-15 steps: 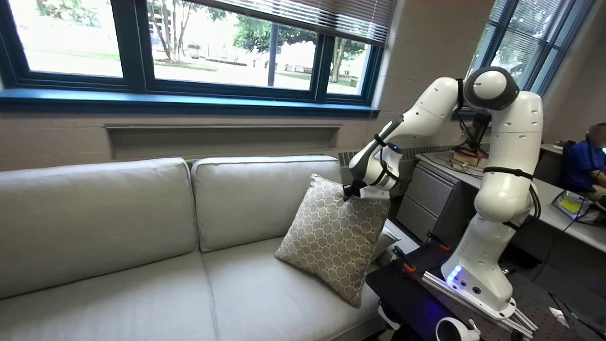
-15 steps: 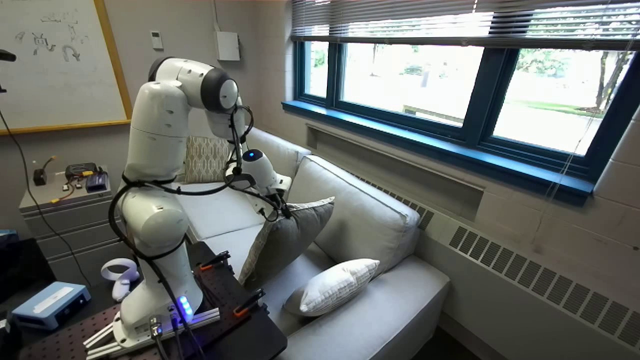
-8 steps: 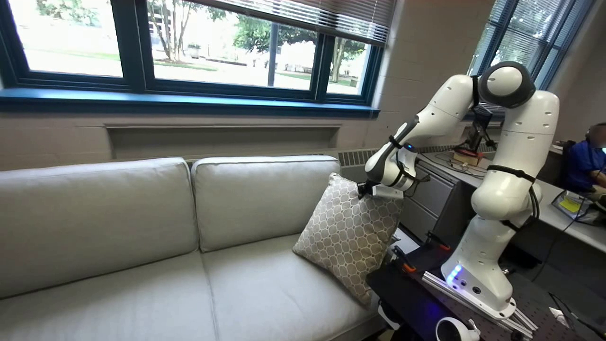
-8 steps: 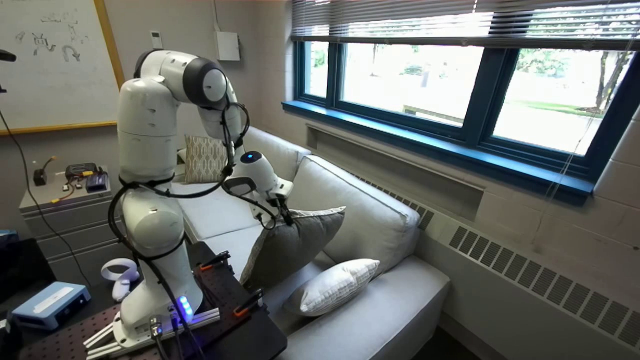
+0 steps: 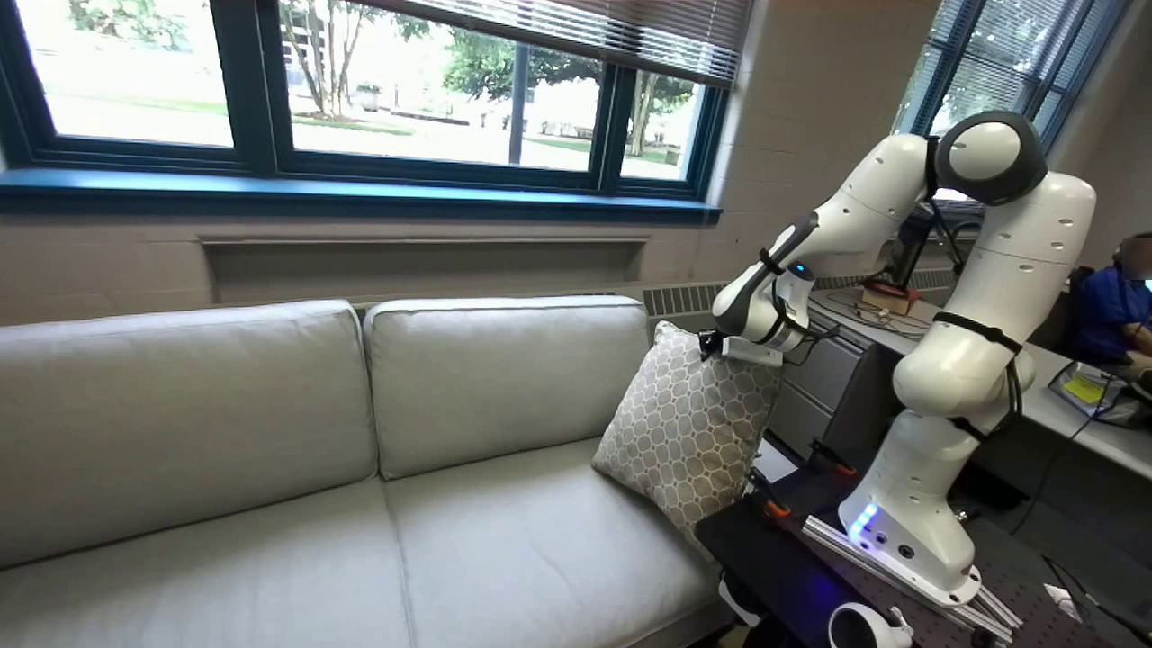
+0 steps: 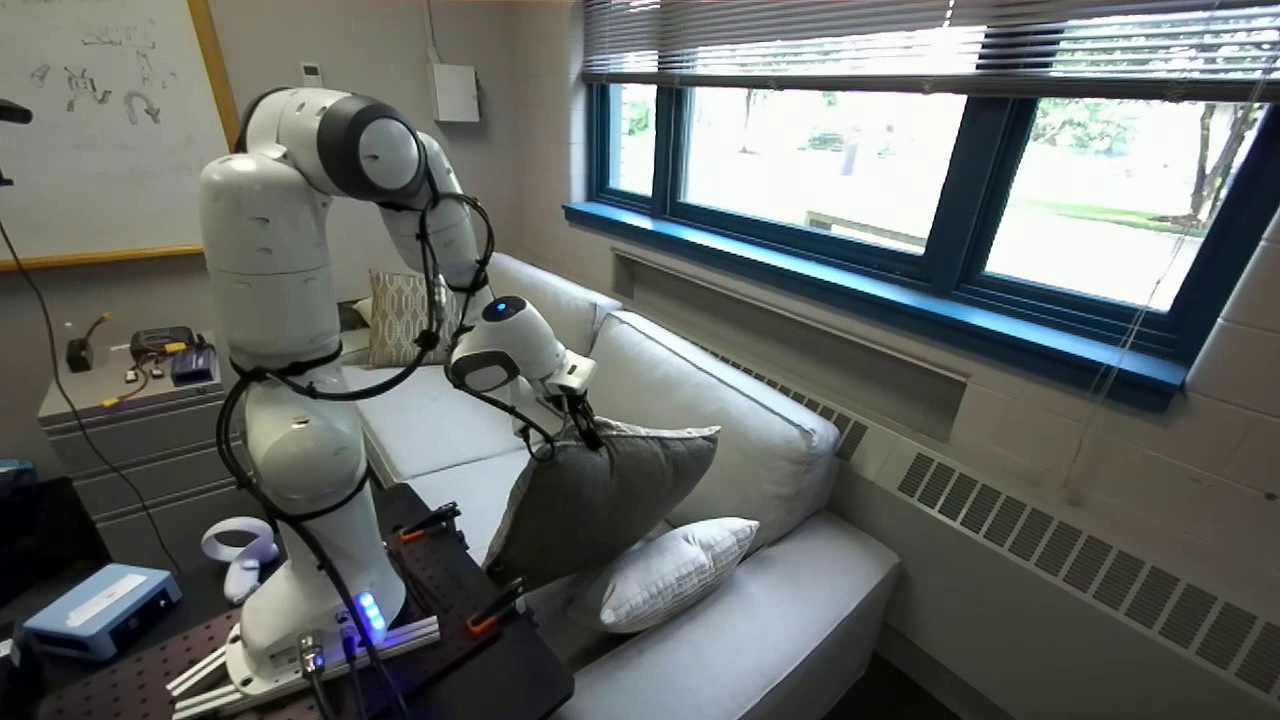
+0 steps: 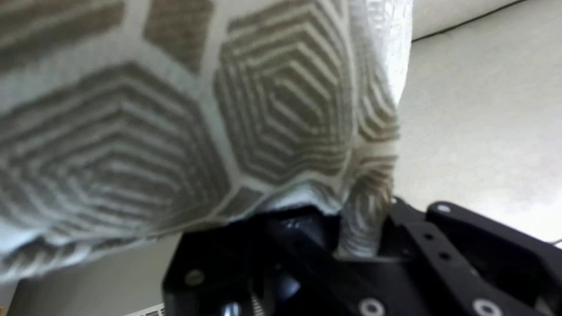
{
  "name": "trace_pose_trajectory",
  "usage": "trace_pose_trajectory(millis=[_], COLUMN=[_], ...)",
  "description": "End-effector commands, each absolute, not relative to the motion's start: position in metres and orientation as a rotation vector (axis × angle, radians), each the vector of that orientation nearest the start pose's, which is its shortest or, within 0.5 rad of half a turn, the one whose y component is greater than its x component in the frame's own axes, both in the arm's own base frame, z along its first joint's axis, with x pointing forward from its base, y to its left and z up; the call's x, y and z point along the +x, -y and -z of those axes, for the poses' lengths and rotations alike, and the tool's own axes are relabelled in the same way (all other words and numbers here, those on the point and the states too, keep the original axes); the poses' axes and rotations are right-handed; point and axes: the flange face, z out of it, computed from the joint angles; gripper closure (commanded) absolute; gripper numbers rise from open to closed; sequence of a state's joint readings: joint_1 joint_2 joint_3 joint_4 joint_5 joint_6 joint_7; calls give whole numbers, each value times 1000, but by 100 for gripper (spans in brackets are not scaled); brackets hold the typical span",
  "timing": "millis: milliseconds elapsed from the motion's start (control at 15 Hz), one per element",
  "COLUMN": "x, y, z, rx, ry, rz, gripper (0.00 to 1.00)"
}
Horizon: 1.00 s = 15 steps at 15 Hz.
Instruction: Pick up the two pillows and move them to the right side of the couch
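Observation:
The large tan lattice-patterned cushion [image 5: 688,427] hangs tilted from my gripper [image 5: 710,345] at the right end of the couch [image 5: 225,558]. In an exterior view its plain grey back [image 6: 610,505] faces the camera, and my gripper [image 6: 588,428] is at its top edge. In the wrist view, a fold of the cushion [image 7: 285,101] is pinched between the black fingers of my gripper [image 7: 364,232]. Its lower corner is behind the black table, so I cannot tell whether it touches the seat. The cream-white pillow [image 6: 675,578] leans by the couch's near armrest, just beside the cushion.
Another patterned cushion [image 6: 408,318] stands at the couch's far end. The black table [image 5: 765,540] under the arm reaches to the couch's front edge and carries orange-tipped clamps [image 6: 497,607]. A wide back cushion [image 5: 504,387] stands behind, under the blue window sill [image 5: 360,198].
My gripper has carried the tan cushion rightward along the couch, over the pillow's end, with its grip kept. The white pillow has not moved; the cushion now covers more of it.

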<state>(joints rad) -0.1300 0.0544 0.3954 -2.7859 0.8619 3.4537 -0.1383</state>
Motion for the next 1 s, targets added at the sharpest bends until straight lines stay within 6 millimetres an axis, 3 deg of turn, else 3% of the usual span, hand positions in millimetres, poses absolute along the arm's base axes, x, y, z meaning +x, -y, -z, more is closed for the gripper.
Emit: trace_pose_trajectory(millis=[0, 267, 667, 933], x=[407, 421, 458, 482], y=[1, 22, 26, 17], z=[-286, -290, -255, -237], rx=[-2824, -2807, -2841, -2840], ry=[-787, -817, -771, -795], rz=[965, 996, 940, 925], gripper=[97, 98, 98, 98])
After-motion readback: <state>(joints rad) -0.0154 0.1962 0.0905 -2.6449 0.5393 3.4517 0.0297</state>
